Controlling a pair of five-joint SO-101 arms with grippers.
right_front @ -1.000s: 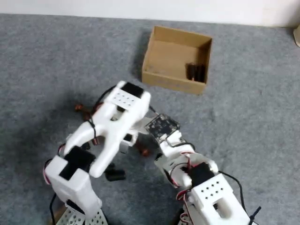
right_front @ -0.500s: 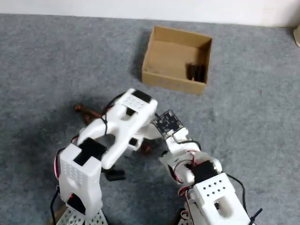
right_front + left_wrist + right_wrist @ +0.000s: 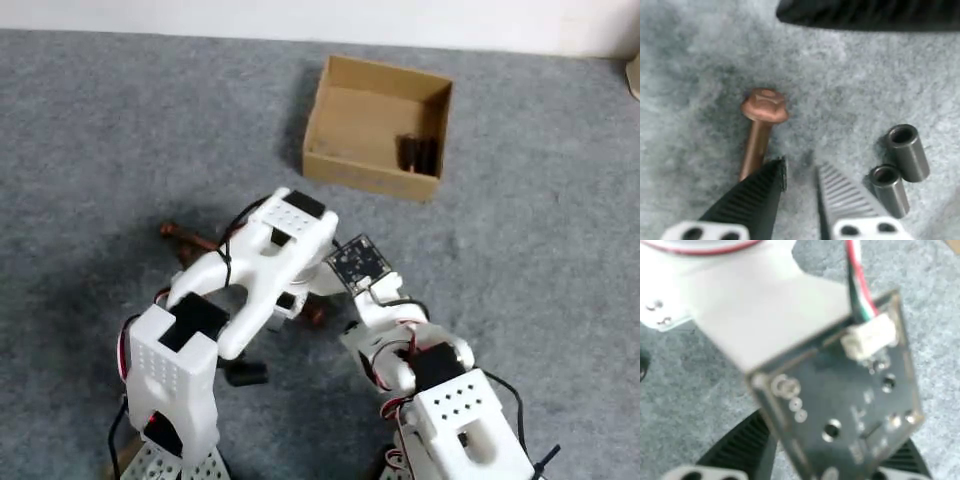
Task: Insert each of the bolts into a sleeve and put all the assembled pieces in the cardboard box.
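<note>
The left gripper (image 3: 801, 167) hangs low over the grey worktop (image 3: 700, 50), slightly spread, with nothing between its tips. Taking its reach as 12 o'clock, the copper bolt (image 3: 760, 127) lies at about 11. The head is at the far end and the shank runs back nearly along the reach. Its near end sits at the tip of the black finger (image 3: 757, 197), beside the gap and not in it. Two dark sleeves (image 3: 907, 150) lie close together near 2 o'clock, well apart from the bolt. As I judge it, the grasp calls for a small shift toward 9 o'clock, so the shank falls between the tips and they can close across it. In the high view the cardboard box (image 3: 365, 172) stands at about 1 o'clock from the arms. The right gripper (image 3: 825, 460) is spread.
</note>
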